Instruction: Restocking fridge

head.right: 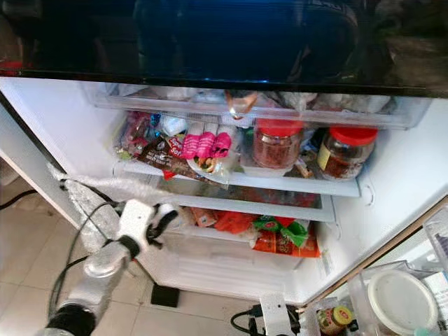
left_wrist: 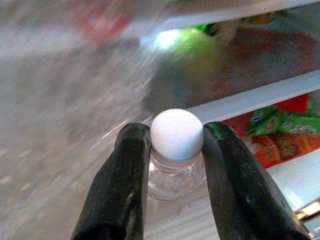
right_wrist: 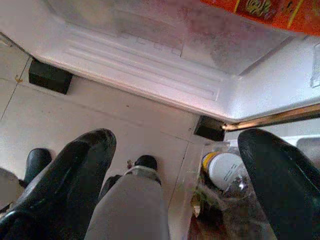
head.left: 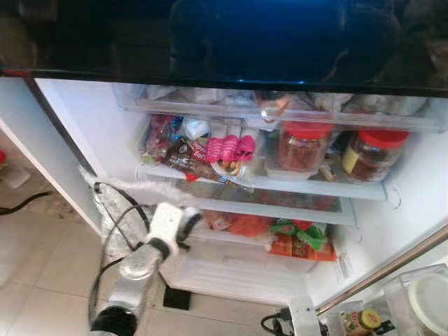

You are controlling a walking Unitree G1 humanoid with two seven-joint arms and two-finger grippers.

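Note:
The open fridge (head.left: 84,133) stands in front of me with packed shelves. My left gripper (left_wrist: 172,135) is shut on the neck of a clear plastic bottle with a white cap (left_wrist: 176,134). The head views show that gripper (head.left: 187,225) at the left end of the lower shelf (head.left: 280,210), just in front of the orange and green snack packets (head.left: 297,239). The bottle's body is mostly hidden behind the fingers (left_wrist: 125,185). My right gripper (right_wrist: 175,145) hangs low by the fridge's base, open, with nothing between its fingers.
Two red-lidded jars (head.left: 302,147) (head.left: 371,155) and pink packets (head.left: 227,148) crowd the upper shelf. A door bin at the right holds a white-lidded tub (head.right: 402,301) and a small yellow-labelled jar (head.right: 334,318). Black cables (head.left: 105,245) trail along my left arm. Tiled floor (head.left: 42,273) lies below.

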